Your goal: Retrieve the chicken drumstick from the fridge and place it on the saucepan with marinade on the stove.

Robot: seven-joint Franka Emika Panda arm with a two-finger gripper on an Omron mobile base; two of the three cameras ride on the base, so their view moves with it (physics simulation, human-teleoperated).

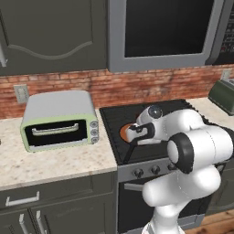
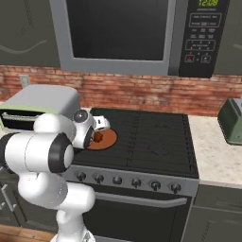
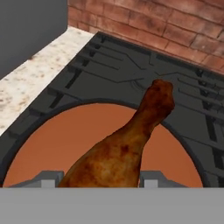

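Kitchen stove (image 2: 142,137) — black, under brick wall. Gripper (image 3: 99,179) is clasping the drumstick (image 3: 127,146) by its thick end, narrow end pointing outward. It is hanging directly over the saucepan (image 3: 52,140) — positioned, apparently, for dropping into the orange marinade.

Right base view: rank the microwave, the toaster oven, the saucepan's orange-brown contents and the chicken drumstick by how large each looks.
1. Microwave
2. Toaster oven, partly hidden by the arm, so its full extent is unsure
3. Saucepan contents, partly hidden too
4. Chicken drumstick, only a small piece visible
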